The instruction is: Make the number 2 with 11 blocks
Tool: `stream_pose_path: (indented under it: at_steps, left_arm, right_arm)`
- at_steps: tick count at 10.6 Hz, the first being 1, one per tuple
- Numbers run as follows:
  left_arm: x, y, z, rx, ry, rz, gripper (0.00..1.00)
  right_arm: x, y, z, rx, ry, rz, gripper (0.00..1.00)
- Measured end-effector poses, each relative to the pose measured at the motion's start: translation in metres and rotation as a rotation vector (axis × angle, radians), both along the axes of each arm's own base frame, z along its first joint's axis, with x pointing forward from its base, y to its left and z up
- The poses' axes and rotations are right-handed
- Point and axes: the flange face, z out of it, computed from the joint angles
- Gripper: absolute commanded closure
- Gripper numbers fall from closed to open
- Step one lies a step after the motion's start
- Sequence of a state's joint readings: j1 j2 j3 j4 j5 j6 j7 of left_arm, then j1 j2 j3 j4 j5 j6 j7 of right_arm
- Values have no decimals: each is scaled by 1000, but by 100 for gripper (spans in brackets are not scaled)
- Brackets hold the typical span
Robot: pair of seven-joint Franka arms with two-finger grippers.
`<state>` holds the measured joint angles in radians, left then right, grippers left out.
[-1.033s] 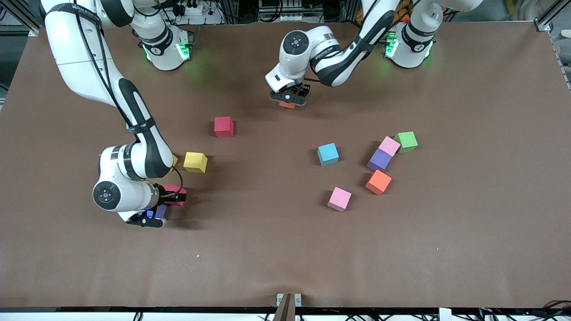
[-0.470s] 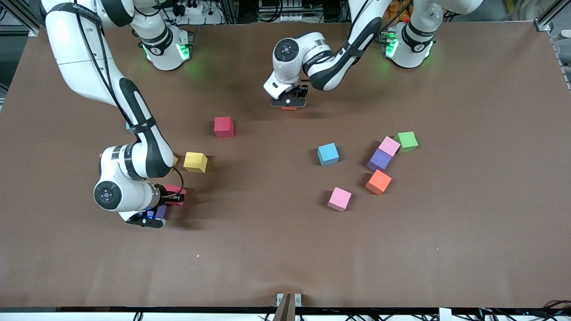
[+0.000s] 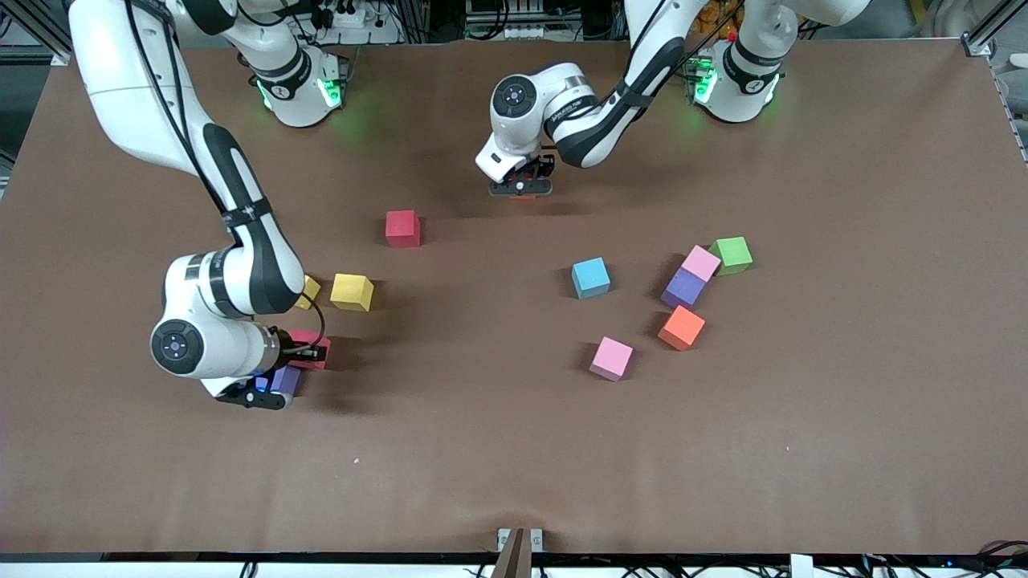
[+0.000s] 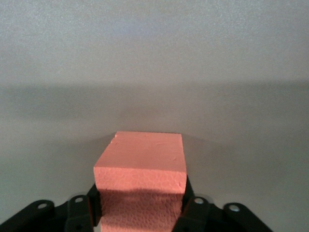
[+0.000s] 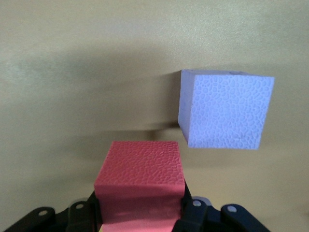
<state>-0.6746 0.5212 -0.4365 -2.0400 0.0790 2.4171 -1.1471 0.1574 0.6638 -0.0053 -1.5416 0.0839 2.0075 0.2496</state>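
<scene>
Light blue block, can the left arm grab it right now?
Probably not yet. The left gripper has its jaws around an orange block, low over the table. Nothing stands between it and the light blue block, so after letting go, likely yes.

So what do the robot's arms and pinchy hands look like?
Both arms are glossy white tubes with black bands at the joints and black cables running along them. Each base has a ring glowing green. The left gripper and right gripper are small and black, with two short fingers each. A round dark cap marks each wrist joint.
</scene>
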Motion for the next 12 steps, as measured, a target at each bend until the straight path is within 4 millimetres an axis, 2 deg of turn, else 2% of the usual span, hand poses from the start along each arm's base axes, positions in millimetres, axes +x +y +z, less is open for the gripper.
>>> stream_pose_path:
  at_steps: [2, 3, 5, 6, 8, 9, 10, 12]
  left_arm:
    - [4, -5, 8, -7, -10, 52, 0]
    - [7, -9, 18, -13, -21, 65, 0]
    - [19, -7, 51, -12, -52, 82, 0]
    - [32, 0, 70, -17, -73, 101, 0]
    - [73, 21, 100, -43, -116, 176, 0]
    - [100, 32, 111, -59, -134, 222, 0]
    - [129, 46, 120, -72, -149, 270, 0]
    - [182, 78, 114, -75, -156, 311, 0]
  right_arm:
    - [-4, 13, 15, 13, 4, 25, 43]
    - [-5, 21, 22, 22, 1, 53, 43]
    - [-8, 30, 29, 44, -1, 163, 42]
    - [-10, 33, 35, 59, 5, 239, 42]
    - [-15, 47, 48, 87, 4, 382, 41]
    - [-20, 63, 54, 95, -1, 448, 41]
    - [-27, 88, 61, 93, -10, 523, 41]
    - [-46, 142, 69, 73, -17, 672, 41]
